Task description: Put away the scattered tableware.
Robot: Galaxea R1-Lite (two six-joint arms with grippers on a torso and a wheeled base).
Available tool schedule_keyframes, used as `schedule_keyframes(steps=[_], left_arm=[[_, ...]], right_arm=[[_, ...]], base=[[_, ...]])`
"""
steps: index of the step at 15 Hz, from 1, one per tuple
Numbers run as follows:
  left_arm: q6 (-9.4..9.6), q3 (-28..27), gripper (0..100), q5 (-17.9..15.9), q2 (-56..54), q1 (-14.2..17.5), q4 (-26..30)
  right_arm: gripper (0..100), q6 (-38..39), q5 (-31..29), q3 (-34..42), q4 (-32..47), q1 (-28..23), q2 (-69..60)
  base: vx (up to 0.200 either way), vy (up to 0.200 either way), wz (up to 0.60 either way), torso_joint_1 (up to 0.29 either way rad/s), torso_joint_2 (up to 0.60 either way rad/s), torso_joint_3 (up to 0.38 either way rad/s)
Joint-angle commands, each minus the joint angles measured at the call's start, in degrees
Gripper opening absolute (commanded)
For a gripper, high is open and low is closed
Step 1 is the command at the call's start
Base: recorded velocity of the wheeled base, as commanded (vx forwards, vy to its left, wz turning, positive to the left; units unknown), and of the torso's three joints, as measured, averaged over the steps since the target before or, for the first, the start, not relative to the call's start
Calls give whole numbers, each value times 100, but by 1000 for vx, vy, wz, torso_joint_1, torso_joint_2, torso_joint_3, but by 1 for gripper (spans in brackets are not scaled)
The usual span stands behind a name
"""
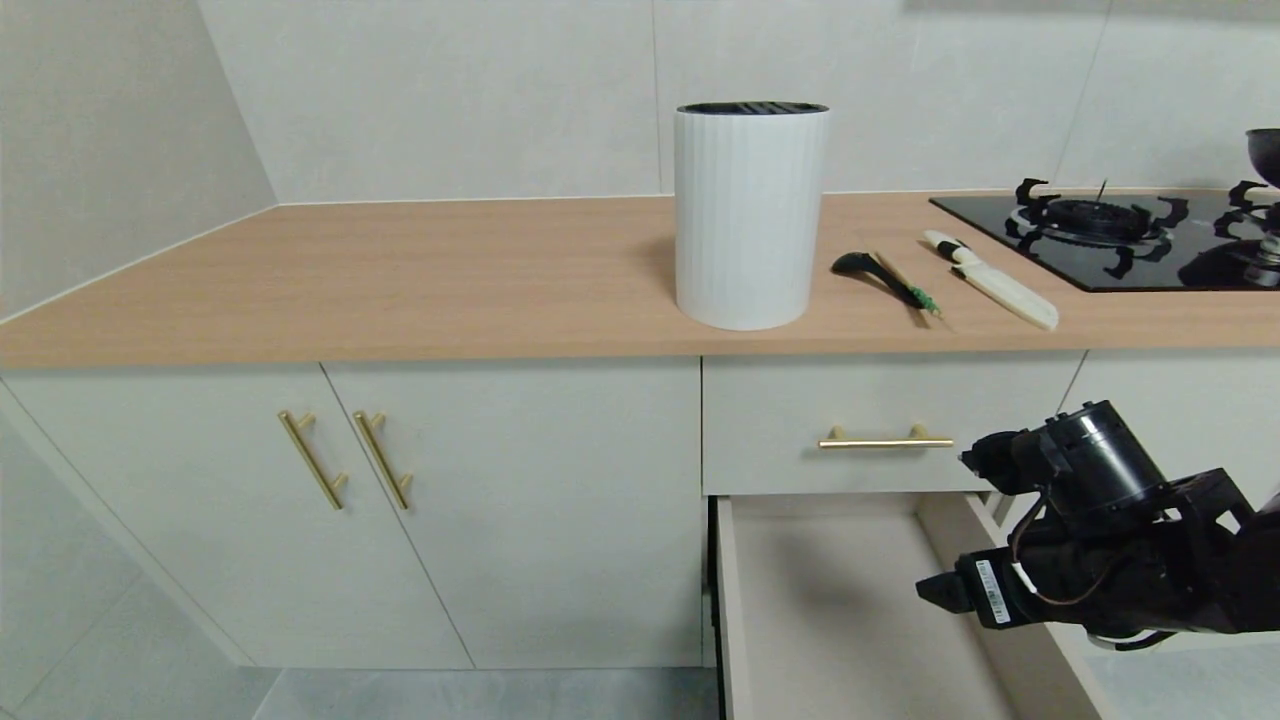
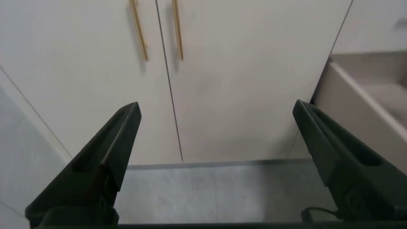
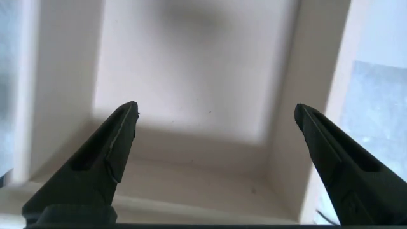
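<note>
Tableware, namely a black spoon (image 1: 862, 265), chopsticks (image 1: 905, 285) and a pale knife (image 1: 990, 279), is found lying on the wooden counter (image 1: 400, 270) at 3 o'clock of the white ribbed holder (image 1: 748, 215). The right gripper (image 3: 216, 114) is held above the open drawer (image 1: 830, 600), at 6 o'clock of the knife, jaws spread and empty. The left gripper (image 2: 216, 111) is likewise spread, faced toward the cabinet doors (image 2: 248, 70).
</note>
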Motion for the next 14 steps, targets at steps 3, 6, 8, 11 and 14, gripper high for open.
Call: schedule_keyframes(steps=[3,6,8,11,14], left_arm=[[2,0,100,1,0,1,2],[2,0,100,1,9,1,2],[2,0,100,1,9,1,-7],[2,0,100,10,0,1,2],[2,0,100,1,0,1,2]], right_arm=[[100,1,-37,0,-8,1,2],[100,1,-46,9,0,1,2],[100,1,-46,9,0,1,2],[100,1,-46,9,0,1,2],[100,1,-46,9,-8,1,2]], base=[[0,0,0,168,-474,-299],[0,0,0,189,-479,-284],[0,0,0,198,-488,-290],[0,0,0,211,-497,-286],[0,0,0,165,-373,-209]])
